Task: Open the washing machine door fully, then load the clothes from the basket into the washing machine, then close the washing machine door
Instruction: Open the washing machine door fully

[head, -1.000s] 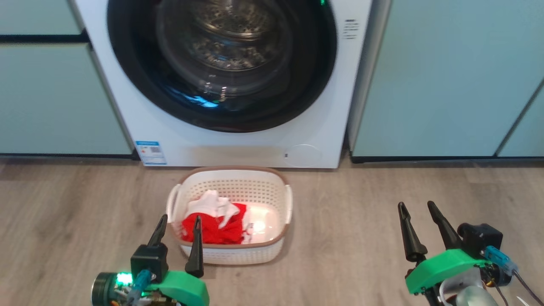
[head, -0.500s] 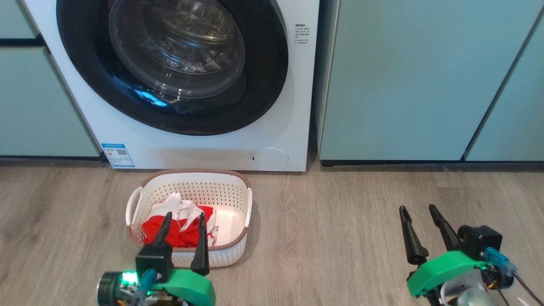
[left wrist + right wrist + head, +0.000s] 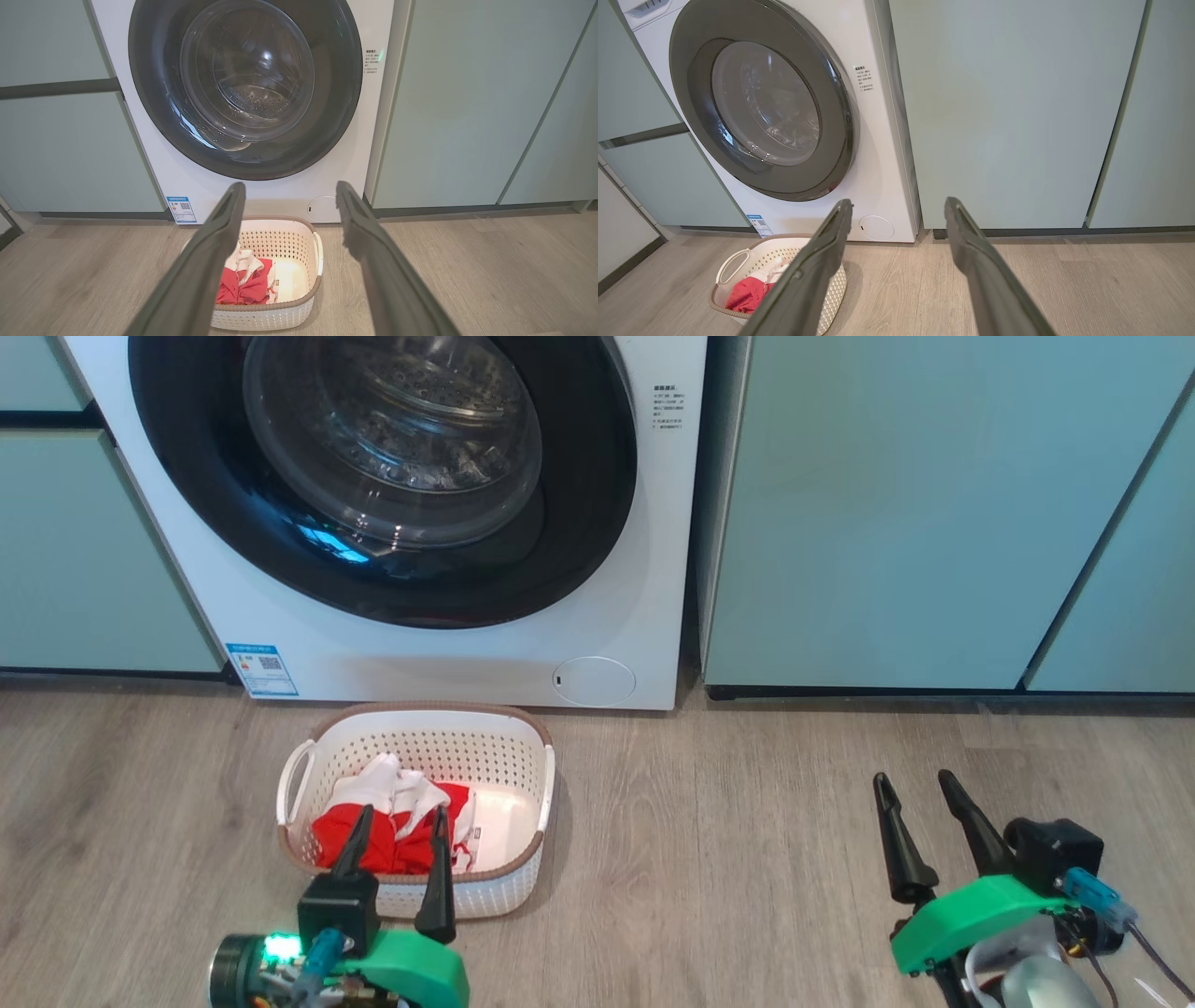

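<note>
1. Left gripper (image 3: 402, 812): its two dark fingers are spread wide with nothing between them. It is low over the floor (image 3: 728, 859).
2. Right gripper (image 3: 912, 777): also splayed and empty, well apart to the right of the left one. It points at a pale teal cabinet (image 3: 887, 523), not at the machine.
3. The washing machine door (image 3: 383, 476) is slightly ajar, its right edge off the front of the washing machine (image 3: 448, 658). It lies straight ahead of and above the left fingertips, and ahead and off to the left of the right gripper.
4. The basket (image 3: 495, 891) stands just ahead of the left fingertips, between that gripper and the machine. Its long axis runs crosswise to the fingers. The clothes (image 3: 329, 835) are heaped at the basket's left end.
5. Judgement: the door-opening step has not begun. The left arm looks better lined up with the door, but it would have to rise clear of the basket. Where on the rim to pull cannot be told.
</note>
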Motion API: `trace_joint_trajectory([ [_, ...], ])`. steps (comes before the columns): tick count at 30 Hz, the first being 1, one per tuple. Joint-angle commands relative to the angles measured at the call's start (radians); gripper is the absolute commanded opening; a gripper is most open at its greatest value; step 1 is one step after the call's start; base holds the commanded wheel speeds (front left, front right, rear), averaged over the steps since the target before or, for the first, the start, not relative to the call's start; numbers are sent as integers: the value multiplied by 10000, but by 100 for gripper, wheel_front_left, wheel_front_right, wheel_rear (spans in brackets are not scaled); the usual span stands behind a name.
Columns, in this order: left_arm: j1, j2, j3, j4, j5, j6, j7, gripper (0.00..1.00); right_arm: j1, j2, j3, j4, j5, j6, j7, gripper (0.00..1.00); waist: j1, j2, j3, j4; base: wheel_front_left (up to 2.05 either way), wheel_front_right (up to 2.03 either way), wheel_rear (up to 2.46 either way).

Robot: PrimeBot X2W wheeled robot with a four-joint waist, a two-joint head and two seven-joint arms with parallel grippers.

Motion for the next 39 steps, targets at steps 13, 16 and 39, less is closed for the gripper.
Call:
trace_joint_trajectory([
  [13, -337, 22, 376, -326, 59, 97, -126, 100, -492, -50, 186, -393, 23, -2, -120, 100, 0, 0, -40, 10, 0, 0, 0],
  [16, -341, 22, 379, -330, 67, 112, -126, 100, -489, -50, 193, -404, 29, -2, -120, 100, 0, 0, -38, 16, 0, 0, 0],
  [39, -1068, 22, 4, -621, -311, 121, -126, 100, -1673, -50, 278, -1014, 1005, -2, 52, 0, 0, 0, 1944, 822, 0, 0, 0],
])
